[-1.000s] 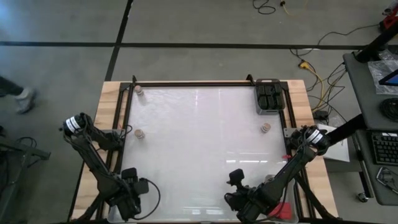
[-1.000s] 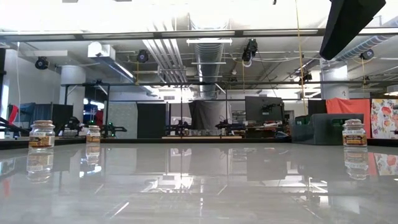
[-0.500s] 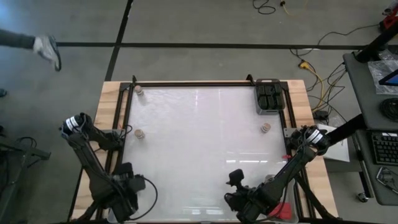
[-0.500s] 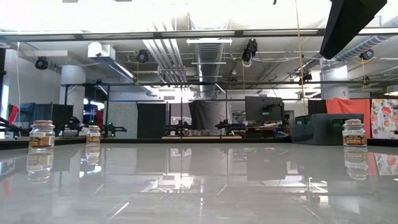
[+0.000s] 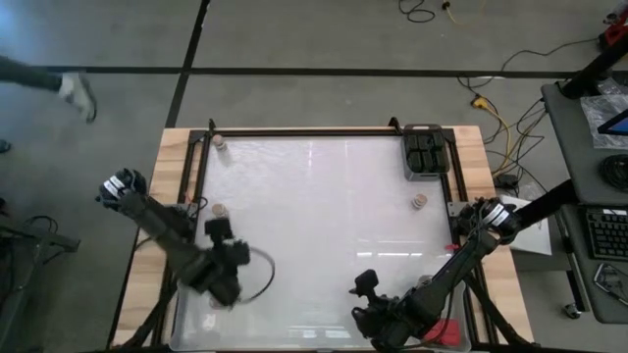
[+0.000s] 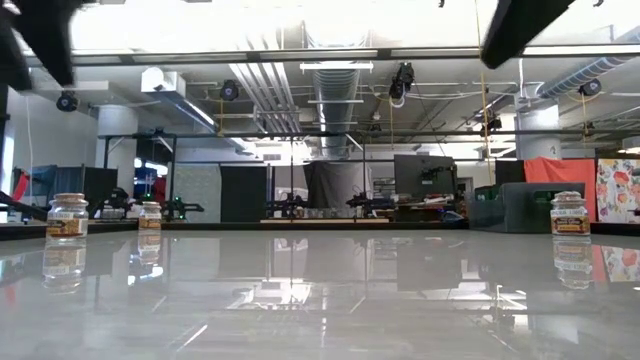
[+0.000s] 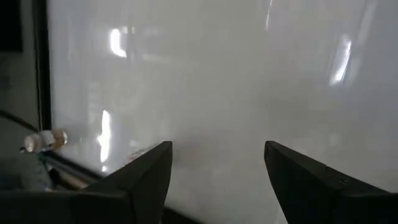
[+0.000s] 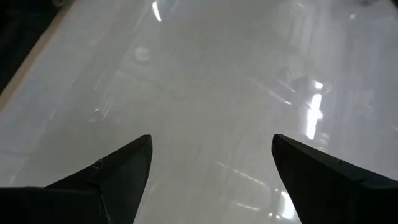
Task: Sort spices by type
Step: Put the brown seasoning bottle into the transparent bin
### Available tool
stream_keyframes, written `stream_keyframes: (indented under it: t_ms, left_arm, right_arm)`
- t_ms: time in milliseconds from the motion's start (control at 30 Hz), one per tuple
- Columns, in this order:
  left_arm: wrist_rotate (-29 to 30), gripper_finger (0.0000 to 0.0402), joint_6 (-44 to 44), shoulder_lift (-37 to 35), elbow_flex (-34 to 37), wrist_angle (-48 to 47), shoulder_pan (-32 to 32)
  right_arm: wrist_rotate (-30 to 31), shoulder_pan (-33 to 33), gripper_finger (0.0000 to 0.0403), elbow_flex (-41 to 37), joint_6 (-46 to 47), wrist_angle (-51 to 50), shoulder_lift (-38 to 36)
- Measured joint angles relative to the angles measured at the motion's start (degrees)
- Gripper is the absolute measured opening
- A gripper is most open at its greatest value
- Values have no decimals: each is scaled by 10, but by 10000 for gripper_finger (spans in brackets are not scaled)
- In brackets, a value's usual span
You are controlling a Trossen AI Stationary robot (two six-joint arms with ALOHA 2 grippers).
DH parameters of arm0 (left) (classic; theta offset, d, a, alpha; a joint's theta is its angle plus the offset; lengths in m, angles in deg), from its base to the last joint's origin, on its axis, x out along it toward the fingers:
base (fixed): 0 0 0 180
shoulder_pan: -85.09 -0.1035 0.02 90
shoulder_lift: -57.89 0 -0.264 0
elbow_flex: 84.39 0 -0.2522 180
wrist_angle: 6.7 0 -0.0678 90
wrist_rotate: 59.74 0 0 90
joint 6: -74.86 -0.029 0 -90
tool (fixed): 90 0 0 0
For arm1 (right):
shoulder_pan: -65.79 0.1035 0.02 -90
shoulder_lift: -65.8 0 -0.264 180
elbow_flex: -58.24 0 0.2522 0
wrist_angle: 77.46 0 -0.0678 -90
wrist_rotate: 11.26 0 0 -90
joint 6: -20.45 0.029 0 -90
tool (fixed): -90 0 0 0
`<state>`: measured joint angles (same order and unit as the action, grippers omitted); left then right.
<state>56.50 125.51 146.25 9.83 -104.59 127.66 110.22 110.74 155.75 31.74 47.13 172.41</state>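
White table [image 5: 324, 226] holds scattered jars; my left gripper [image 7: 217, 180], fingers apart and empty, heads for the left jar [image 5: 221, 210]. Next: line up.

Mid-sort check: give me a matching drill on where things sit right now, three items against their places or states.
Things:
1. dark bin
2. corner jar
3. left pincer

Places or states:
A. open and empty, over the table's left side
B. far right corner, holding black jars
C. far left corner

Pairs: 1-B, 2-C, 3-A
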Motion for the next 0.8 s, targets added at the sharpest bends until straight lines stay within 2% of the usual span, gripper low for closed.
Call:
stream_keyframes:
  t_ms: [233, 400, 567, 800]
  left_arm:
    - [-118, 238, -176, -82, 111, 32, -193]
    - [-133, 238, -332, -112, 161, 33, -309]
    - [-138, 238, -473, -103, 186, 36, -361]
    - [-121, 237, -542, -94, 224, 40, -417]
  right_arm:
    - [2, -4, 335, 0, -4, 0, 0]
    - [-3, -4, 342, 0, 23, -5, 0]
    - [-4, -4, 341, 0, 58, -15, 0]
    - [-4, -4, 345, 0, 103, -13, 0]
